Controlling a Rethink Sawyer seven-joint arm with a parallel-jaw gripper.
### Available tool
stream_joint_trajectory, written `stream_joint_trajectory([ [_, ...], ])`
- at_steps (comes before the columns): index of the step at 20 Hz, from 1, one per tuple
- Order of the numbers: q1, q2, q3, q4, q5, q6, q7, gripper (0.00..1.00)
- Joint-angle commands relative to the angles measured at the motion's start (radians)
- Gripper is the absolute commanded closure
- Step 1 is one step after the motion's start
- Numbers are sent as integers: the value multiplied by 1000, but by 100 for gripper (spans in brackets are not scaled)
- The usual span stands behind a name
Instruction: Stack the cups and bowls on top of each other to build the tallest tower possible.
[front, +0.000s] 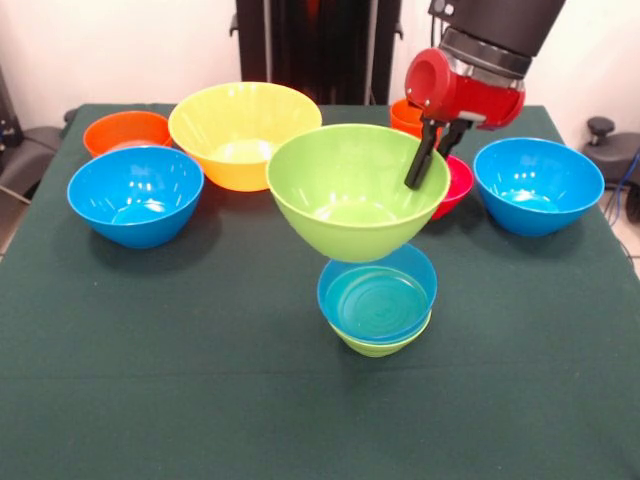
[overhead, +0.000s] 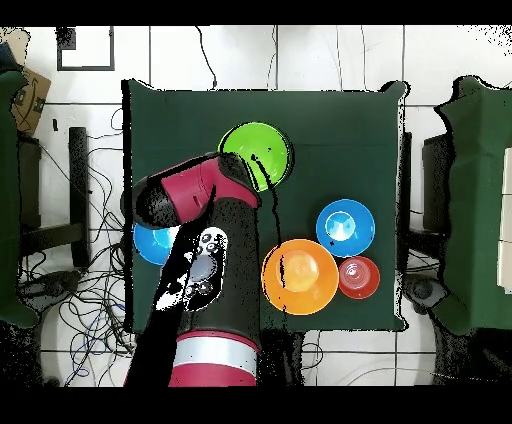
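Lime green bowl (front: 347, 190) lifted above the tower (front: 378, 300), rim pinched in gripper (front: 428, 160)

So the gripper (front: 432, 165) holds the large lime green plastic bowl (front: 350, 190) by its rim, right above the short tower of nested bowls (front: 377, 300); the big yellow plastic bowl (front: 243, 132) sits behind.

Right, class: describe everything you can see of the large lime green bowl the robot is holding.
The large lime green bowl is glossy, smooth plastic, round with a wide rim and narrow base. It is held upright in the air, tilted slightly, directly above the small stack of a blue bowl in a green one, and looks clear of it. The gripper pinches its rim on the side near the red-pink bowl. Its inside is empty.
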Motion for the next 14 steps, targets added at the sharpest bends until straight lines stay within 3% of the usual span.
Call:
stream_joint_trajectory([
  [1, 22, 95, 42, -38, 13, -73, 185, 100],
  [14, 56, 159, 5, -68, 24, -113, 226, 100],
])
